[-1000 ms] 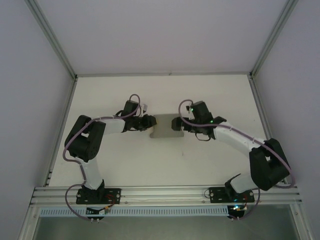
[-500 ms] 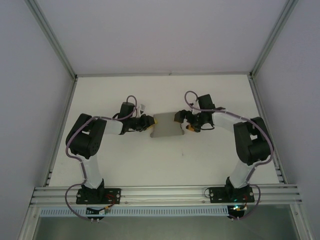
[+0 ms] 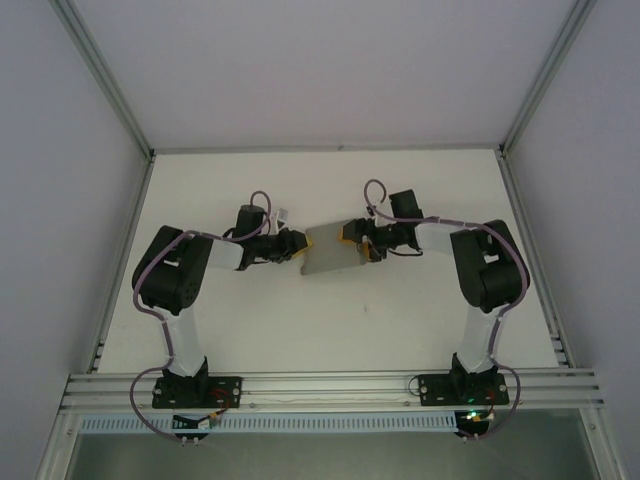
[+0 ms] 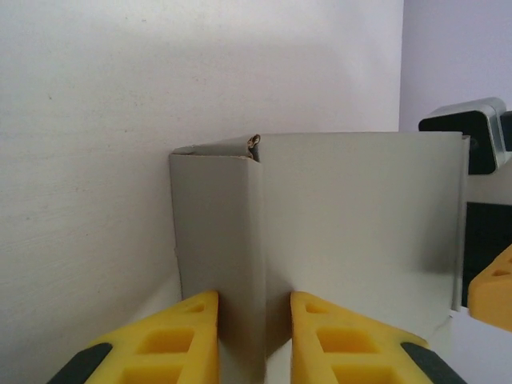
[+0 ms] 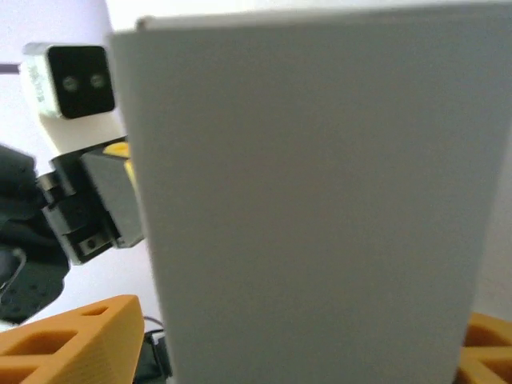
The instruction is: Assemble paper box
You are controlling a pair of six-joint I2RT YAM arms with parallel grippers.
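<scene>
Where the box is sitting: the paper box [image 3: 330, 252] is lying around the middle of the bench [image 3: 400, 320], slightly nearer the far edge.
Left fingers: my left fingers [image 4: 188, 340] are clenching a folded upright edge at the box's left end, one finger on each face of the fold.
Right fingers: my right fingers [image 5: 76, 340] are straddling the box's right end, one at each side of a grey panel. Whether they are pressing it or just standing beside it, I cannot tell.
Step in hand: I am judging this as shaping the walls, with the left end pinned while the right end is being taken.
Progress: a wall is standing at the left end, so the folding looks partly done. How near finished it is, I cannot tell.
Next move: I am expecting to need a firm right hold first, then a gentle inward squeeze that avoids creasing the thin card.
</scene>
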